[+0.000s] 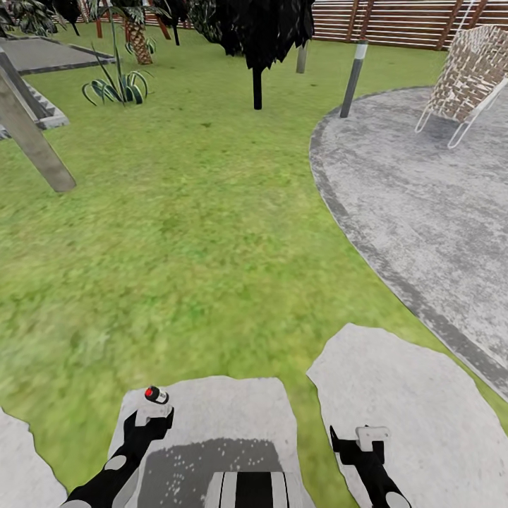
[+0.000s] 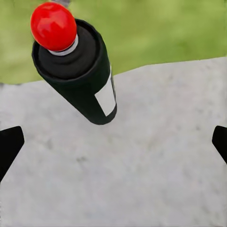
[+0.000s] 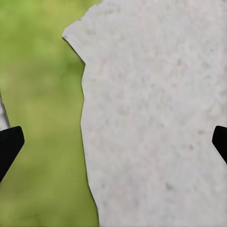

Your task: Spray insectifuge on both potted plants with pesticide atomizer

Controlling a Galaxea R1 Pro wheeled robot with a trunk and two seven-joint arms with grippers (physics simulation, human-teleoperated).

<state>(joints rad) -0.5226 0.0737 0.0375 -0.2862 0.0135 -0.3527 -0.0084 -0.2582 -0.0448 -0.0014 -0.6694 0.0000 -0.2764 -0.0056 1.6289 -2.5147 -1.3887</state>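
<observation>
Atomizer (image 2: pixel 80 66), black cylinder w/ red round cap, stands just ahead of spread left gripper (image 2: pixel 113 142) fingers.

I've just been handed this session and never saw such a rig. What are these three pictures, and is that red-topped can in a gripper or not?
The large picture looks down from the robot's head over a lawn with pale stepping stones. The two black arms at the bottom are its own: left gripper, right gripper. The other two pictures come from cameras on each wrist, looking along the fingers. The pesticide atomizer, a black can with a red cap, stands on the stone just ahead of the left gripper. It is not held: both grippers are open, with their dark fingertips wide apart.
</observation>
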